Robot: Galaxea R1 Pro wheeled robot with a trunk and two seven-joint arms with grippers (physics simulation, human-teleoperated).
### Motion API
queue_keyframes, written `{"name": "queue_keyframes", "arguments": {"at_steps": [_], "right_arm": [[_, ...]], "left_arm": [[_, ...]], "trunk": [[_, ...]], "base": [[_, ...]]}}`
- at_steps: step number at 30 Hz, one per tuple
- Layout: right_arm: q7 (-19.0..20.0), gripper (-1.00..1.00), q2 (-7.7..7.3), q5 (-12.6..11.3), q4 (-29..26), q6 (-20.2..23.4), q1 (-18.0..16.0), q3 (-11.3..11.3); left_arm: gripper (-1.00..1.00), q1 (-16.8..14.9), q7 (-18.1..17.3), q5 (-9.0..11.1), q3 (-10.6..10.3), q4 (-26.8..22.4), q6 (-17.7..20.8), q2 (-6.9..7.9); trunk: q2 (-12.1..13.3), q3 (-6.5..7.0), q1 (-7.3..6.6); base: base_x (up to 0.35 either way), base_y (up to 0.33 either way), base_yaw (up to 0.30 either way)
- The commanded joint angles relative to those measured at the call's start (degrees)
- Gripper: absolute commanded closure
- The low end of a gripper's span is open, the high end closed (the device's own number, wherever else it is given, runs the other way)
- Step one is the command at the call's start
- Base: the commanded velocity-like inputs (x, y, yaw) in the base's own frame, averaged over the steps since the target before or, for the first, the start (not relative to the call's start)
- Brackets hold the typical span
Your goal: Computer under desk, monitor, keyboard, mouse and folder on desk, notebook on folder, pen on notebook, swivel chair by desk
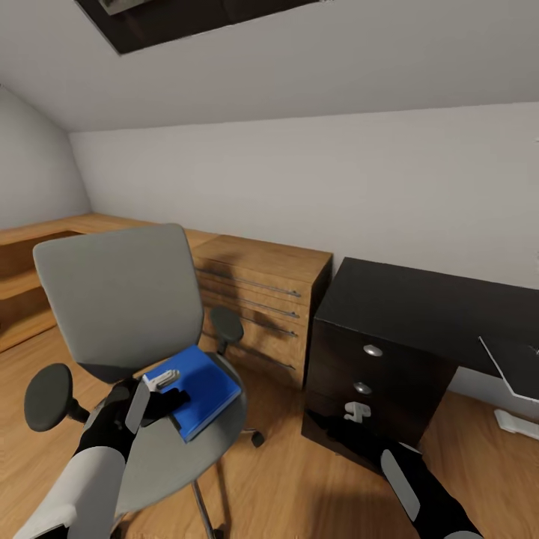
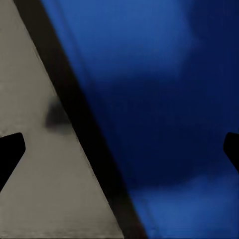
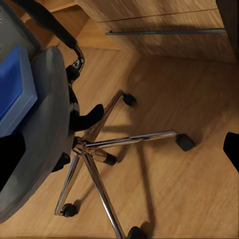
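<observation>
1. Folder [image 1: 201,388], bright blue, lies flat on the swivel chair [image 1: 112,299] seat, near its front edge.
2. Left gripper [image 1: 166,380] sits at the folder's near corner; its fingers are spread apart, one over grey seat, one over blue cover.
3. Right gripper [image 1: 357,410] hangs low before the bench [image 1: 419,299] drawer unit, its fingers wide apart, holding nothing.
4. Right wrist view adds the chair's chrome star base [image 3: 99,154] and casters on the wood floor [image 3: 189,199].
5. A light-wood dresser [image 1: 262,299] stands between chair and bench.
</observation>
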Motion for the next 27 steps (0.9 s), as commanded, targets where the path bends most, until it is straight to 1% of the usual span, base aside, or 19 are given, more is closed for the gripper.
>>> {"name": "queue_keyframes", "arguments": {"at_steps": [1, 7, 27], "right_arm": [[0.0, -1.0, -0.04, -0.6, 0.0, 0.5, 0.0, 0.1], [0.0, -1.0, -0.04, -0.6, 0.0, 0.5, 0.0, 0.1], [0.0, -1.0, -0.04, -0.6, 0.0, 0.5, 0.0, 0.1]], "left_arm": [[-1.0, 0.0, 0.5, 0.6, 0.2, -0.1, 0.3, -0.06], [-1.0, 0.0, 0.5, 0.6, 0.2, -0.1, 0.3, -0.06], [-1.0, 0.0, 0.3, 0.6, 0.3, 0.0, 0.2, -0.06]], "trunk": [[0.0, -0.06, -0.03], [0.0, -0.06, -0.03], [0.0, -0.06, -0.03]], "base": [[-0.148, -0.039, 0.0], [-0.054, -0.014, 0.0], [-0.007, -0.001, 0.0]]}}
